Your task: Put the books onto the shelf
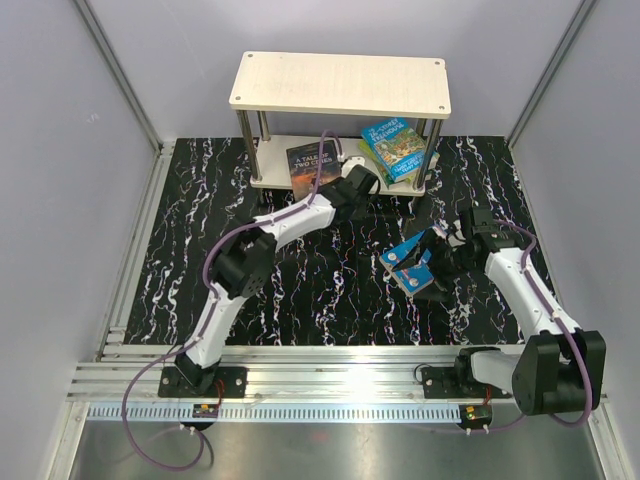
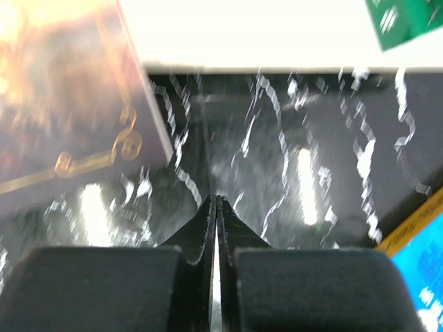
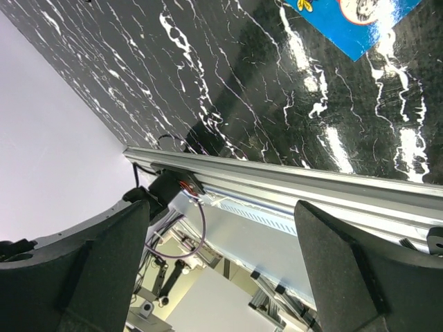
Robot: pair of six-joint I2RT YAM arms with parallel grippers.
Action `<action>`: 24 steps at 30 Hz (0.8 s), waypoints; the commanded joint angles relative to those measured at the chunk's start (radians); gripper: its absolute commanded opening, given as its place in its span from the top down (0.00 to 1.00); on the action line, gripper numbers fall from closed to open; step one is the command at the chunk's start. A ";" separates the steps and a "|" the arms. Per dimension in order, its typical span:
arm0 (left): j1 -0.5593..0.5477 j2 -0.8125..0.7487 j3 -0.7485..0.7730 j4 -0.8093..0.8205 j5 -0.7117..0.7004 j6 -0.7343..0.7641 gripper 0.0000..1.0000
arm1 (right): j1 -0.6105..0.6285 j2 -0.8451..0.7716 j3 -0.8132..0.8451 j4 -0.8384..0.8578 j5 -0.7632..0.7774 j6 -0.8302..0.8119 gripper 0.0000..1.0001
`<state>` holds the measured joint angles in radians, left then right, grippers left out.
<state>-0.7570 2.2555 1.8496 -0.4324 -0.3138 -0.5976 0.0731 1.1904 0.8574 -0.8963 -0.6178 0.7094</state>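
Books lie in two spots in the view from above: a dark book (image 1: pixel 312 168) and a green book (image 1: pixel 393 148) are on the low board of the shelf (image 1: pixel 340 85), and a blue book is down on the table (image 1: pixel 200 220), well apart from it. The left claw (image 1: pixel 365 185) is just in front of the low board, between the two books there. The right claw (image 1: pixel 440 252) is just beside the blue book. From the left wrist, the left claw's fingers (image 2: pixel 104 290) are pressed tight together with nothing in them. The dark book is up on the left, and the pale edge of the low board runs across the top. From the right wrist, the right claw's fingers (image 3: pixel 90 277) are spread wide and hold nothing, and the blue book sits off to the top right, not between them. I think the blue book comes next. To do that well, the right claw should get one finger under a book's edge and one over it, squeeze firmly, and lift slowly so the thin book does not slip.
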 commanded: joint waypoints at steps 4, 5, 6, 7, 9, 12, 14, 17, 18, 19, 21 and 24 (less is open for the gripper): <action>0.056 0.053 0.059 0.047 -0.051 -0.037 1.00 | 0.002 0.047 0.042 -0.007 0.015 -0.028 0.08; 0.067 0.055 0.059 0.046 -0.048 -0.039 1.00 | 0.002 0.054 0.042 -0.004 0.012 -0.028 0.08; 0.076 0.058 0.059 0.037 -0.051 -0.045 1.00 | 0.002 0.064 0.045 0.003 0.012 -0.030 0.08; 0.099 0.059 0.056 0.031 -0.053 -0.047 1.00 | 0.002 0.070 0.046 0.005 0.010 -0.028 0.08; 0.126 0.058 0.043 0.026 -0.041 -0.056 1.00 | 0.001 0.081 0.051 0.010 0.009 -0.027 0.08; 0.177 0.052 0.023 0.026 -0.016 -0.057 1.00 | 0.002 0.100 0.054 0.020 0.006 -0.027 0.08; 0.203 0.046 0.017 0.030 -0.015 -0.053 1.00 | 0.002 0.107 0.057 0.026 0.003 -0.027 0.09; 0.232 0.039 0.016 0.017 -0.016 -0.048 1.00 | 0.002 0.120 0.058 0.036 -0.002 -0.027 0.09; 0.245 0.036 0.013 0.006 -0.016 -0.048 1.00 | 0.002 0.124 0.058 0.037 -0.003 -0.030 0.09; 0.249 0.030 0.008 0.000 -0.019 -0.050 1.00 | 0.002 0.127 0.058 0.036 -0.003 -0.031 0.09; 0.263 0.019 -0.010 -0.006 -0.021 -0.053 1.00 | 0.002 0.133 0.061 0.037 -0.005 -0.034 0.09; 0.278 -0.013 -0.078 -0.015 -0.034 -0.071 1.00 | 0.002 0.140 0.061 0.040 -0.010 -0.039 0.09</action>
<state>-0.4862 2.3138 1.8210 -0.4442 -0.3157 -0.6479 0.0731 1.3231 0.8776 -0.8787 -0.6140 0.6910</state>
